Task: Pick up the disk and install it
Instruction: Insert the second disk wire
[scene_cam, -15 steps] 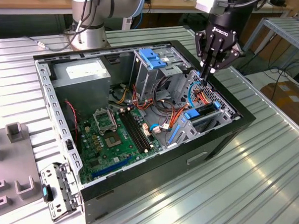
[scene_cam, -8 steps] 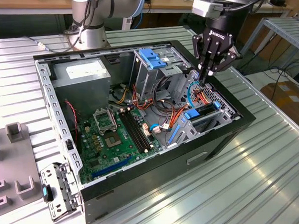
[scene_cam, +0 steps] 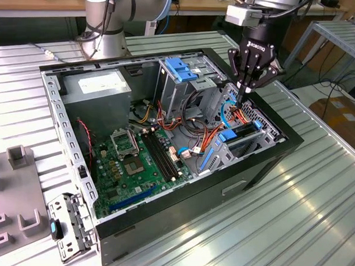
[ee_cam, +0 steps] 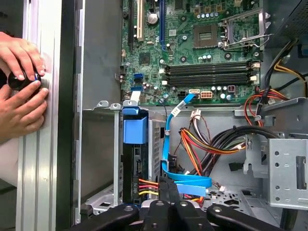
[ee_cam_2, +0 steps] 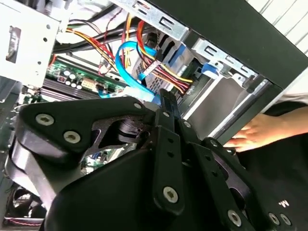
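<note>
Inside the open computer case, the pincer, fingers together, is down among the coloured cables beside the blue-railed grey disk.

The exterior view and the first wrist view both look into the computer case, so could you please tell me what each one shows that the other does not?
Exterior view alone: the robot arm's base and a loose metal bracket beside the case.

First wrist view alone: a person's hands holding a small dark object against the table's edge.

Both: the claw down among the coloured cables, the green motherboard, and the blue-railed disk seated in the drive cage.
</note>
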